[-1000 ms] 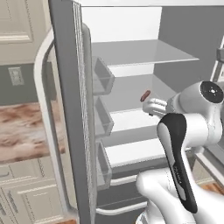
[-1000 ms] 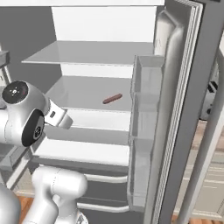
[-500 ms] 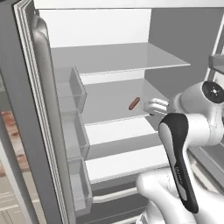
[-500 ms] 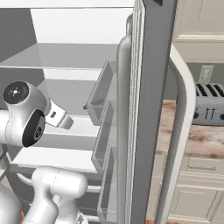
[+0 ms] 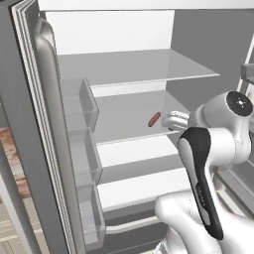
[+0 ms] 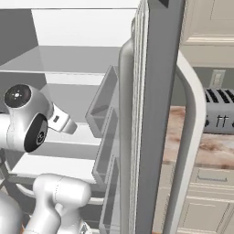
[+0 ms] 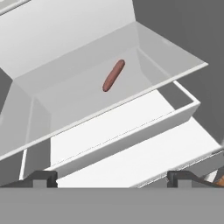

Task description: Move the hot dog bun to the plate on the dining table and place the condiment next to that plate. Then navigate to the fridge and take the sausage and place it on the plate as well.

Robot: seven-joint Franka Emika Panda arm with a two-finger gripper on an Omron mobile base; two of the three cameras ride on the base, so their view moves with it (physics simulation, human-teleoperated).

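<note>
The sausage (image 7: 113,75), a smooth reddish-brown cylinder with rounded ends, is lying alone on a pale translucent shelf (image 5: 124,119) in the middle of the fridge (image 5: 30,163). In the hand view its long axis is running diagonally, upper end tilting right. The end effector (image 7: 111,178) is sitting well short of it with fingertips (image 7: 41,178) spread wide, gripping nothing. Clear rectangular bins (image 5: 79,106) are lining the open grey door.

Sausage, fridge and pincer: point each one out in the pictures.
sausage (image 7: 113,75): hand view, middle of its reddish length, lying on a pale shelf.
fridge (image 5: 134,67): left base view, on the upper inner shelf.
pincer (image 7: 112,178): hand view, midway between the two dark tips, standing wide open.
</note>
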